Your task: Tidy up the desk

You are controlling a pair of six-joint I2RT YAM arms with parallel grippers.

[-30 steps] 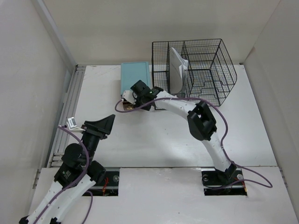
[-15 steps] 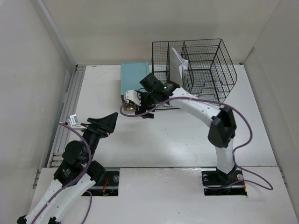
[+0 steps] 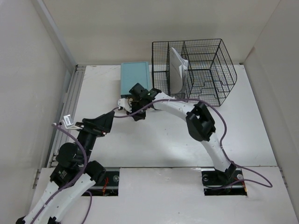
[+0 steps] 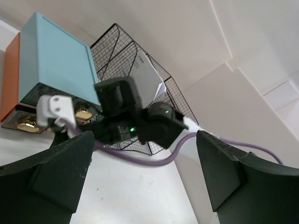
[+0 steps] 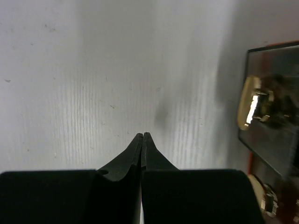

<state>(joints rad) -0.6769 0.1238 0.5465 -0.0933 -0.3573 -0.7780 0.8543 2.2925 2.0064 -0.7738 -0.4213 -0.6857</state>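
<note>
The desk is a large, flat, white rectangular tabletop that lies level and fills most of the top view. A pale metal rail with lengthwise grooves runs along its left edge, from the far corner toward the near side. White walls close it in on 3 sides: left, far and right. In the right wrist view the desk looks matte, with fine parallel streaks and a few small dark specks.

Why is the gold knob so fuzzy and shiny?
Right wrist view: the gold knob is out of focus at the frame's edge, with a white glare patch. Left wrist view: two gold knobs look sharper and less glary.
</note>
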